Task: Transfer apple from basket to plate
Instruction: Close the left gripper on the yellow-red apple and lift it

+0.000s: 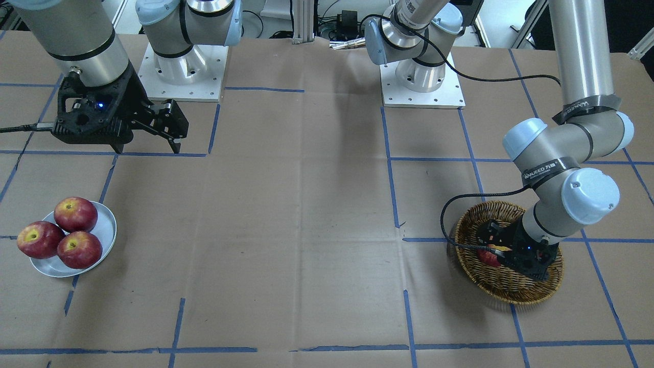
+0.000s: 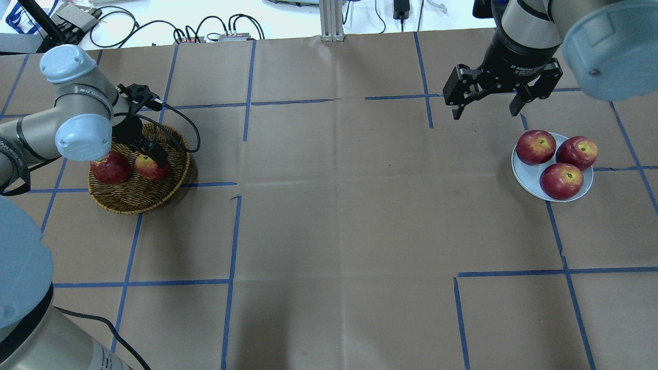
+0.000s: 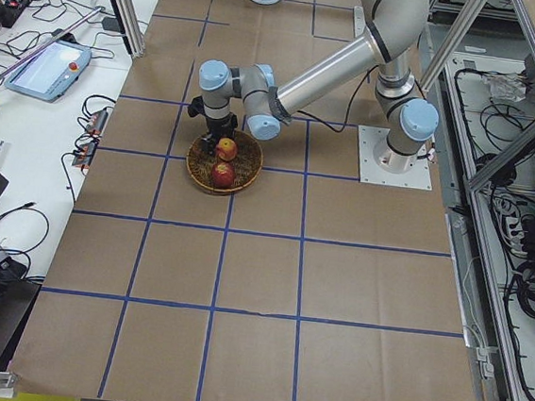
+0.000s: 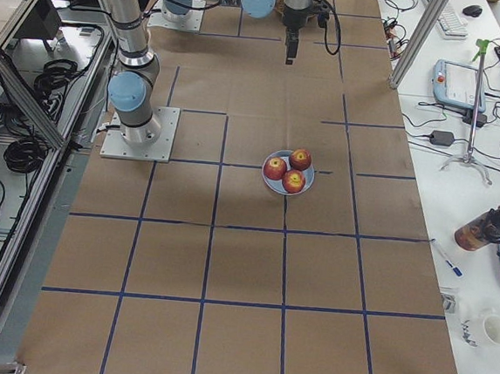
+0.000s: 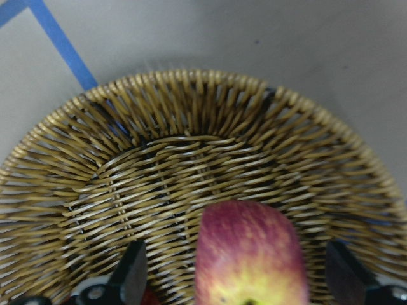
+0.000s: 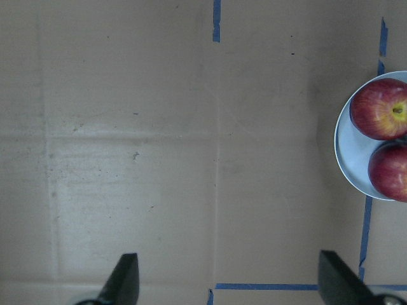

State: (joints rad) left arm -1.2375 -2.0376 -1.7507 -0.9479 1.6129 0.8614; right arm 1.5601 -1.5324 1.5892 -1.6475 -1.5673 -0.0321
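Note:
The streaked red-and-yellow apple [image 2: 148, 167] lies in the wicker basket [image 2: 134, 204] beside a darker red apple [image 2: 109, 167]. My left gripper [image 2: 150, 155] is down inside the basket and open. In the left wrist view the apple [image 5: 249, 251] sits between the two fingers [image 5: 131, 279], with a gap on each side. The grey-white plate [image 2: 523, 172] at the far right holds three deep-red apples [image 2: 535, 146]. My right gripper [image 2: 486, 105] hangs open and empty above the table, just behind the plate.
From the front, the basket [image 1: 506, 294] is on the right and the plate [image 1: 106, 225] on the left, with bare brown paper and blue tape lines between. The right wrist view shows the plate's edge [image 6: 351, 162] at its right side.

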